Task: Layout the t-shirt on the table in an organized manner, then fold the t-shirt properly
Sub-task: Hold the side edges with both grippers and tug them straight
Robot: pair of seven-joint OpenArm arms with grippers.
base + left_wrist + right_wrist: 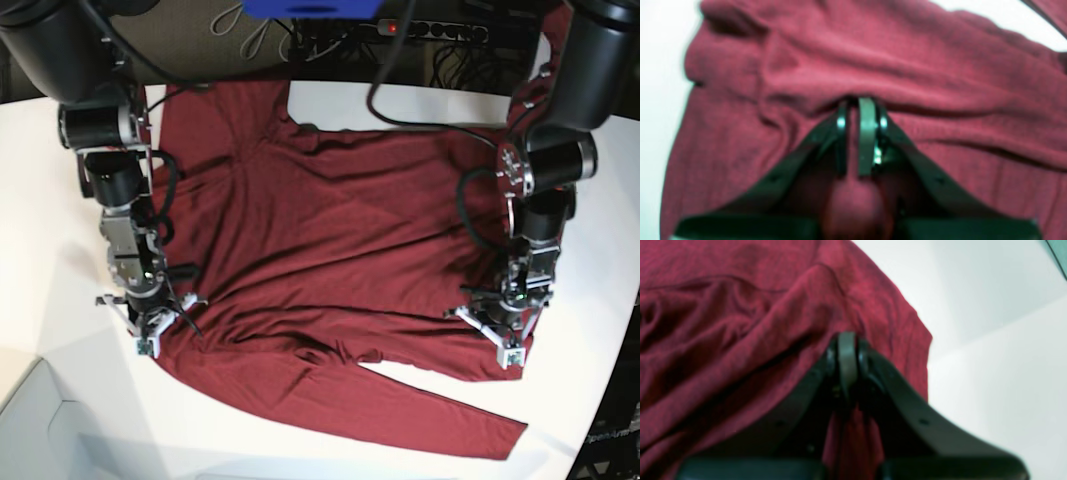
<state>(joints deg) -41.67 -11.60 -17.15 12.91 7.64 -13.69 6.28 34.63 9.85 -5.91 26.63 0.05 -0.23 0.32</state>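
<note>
The maroon t-shirt (330, 240) lies spread on the white table (45, 200), wrinkled along its near hem, with one long sleeve (430, 415) trailing toward the front right. My left gripper (505, 345) is shut on the shirt's right edge. In the left wrist view the left gripper (855, 100) pinches a fold of the t-shirt (907, 60). My right gripper (150, 335) is shut on the shirt's left edge. In the right wrist view the right gripper (846, 336) has the t-shirt (723, 340) running between its fingers, beside bare table (1007, 380).
A power strip with cables (440, 30) and a blue object (310, 8) sit behind the table's far edge. The table's curved edge (30, 375) runs past the front left corner. Both arms stand over the shirt's sides.
</note>
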